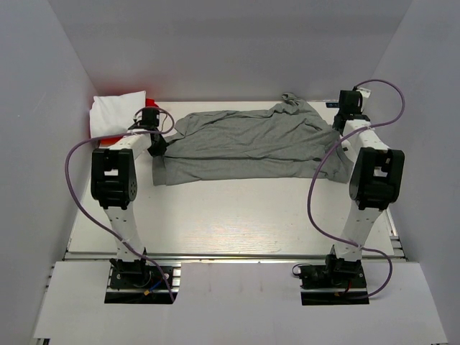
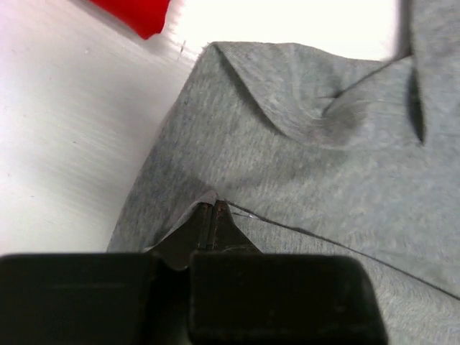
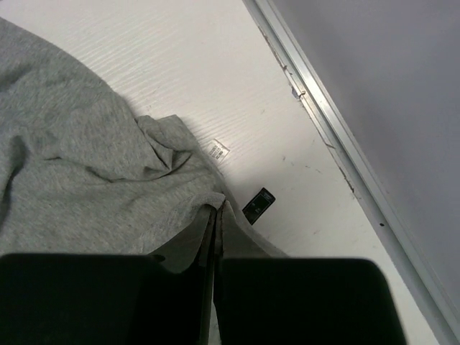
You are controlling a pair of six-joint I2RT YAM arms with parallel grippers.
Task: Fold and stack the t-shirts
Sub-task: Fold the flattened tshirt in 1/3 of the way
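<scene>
Both arm bases sit at the near edge of the counter (image 1: 230, 215), and each arm rises to a raised elbow, then reaches forward and down to the far half. The left gripper (image 1: 158, 147) comes down on the left edge of the heather-grey t-shirt (image 1: 244, 144); the right gripper (image 1: 338, 140) comes down on its right edge, near the far right corner.

In the left wrist view the left gripper (image 2: 213, 208) has its jaws pressed together on a small raised ridge of grey cloth. In the right wrist view the right gripper (image 3: 218, 210) is likewise closed tight, pinching the shirt's hem.

The grey shirt lies spread and rumpled across the far middle of the counter, between the two grippers. A white t-shirt (image 1: 115, 111) lies folded in the far left corner on top of a red t-shirt (image 1: 95, 103).

A small white tag (image 3: 219, 149) sticks out of the grey hem, and a black label (image 3: 259, 205) lies on the counter just beside it; the print on both is too small to read.
</scene>
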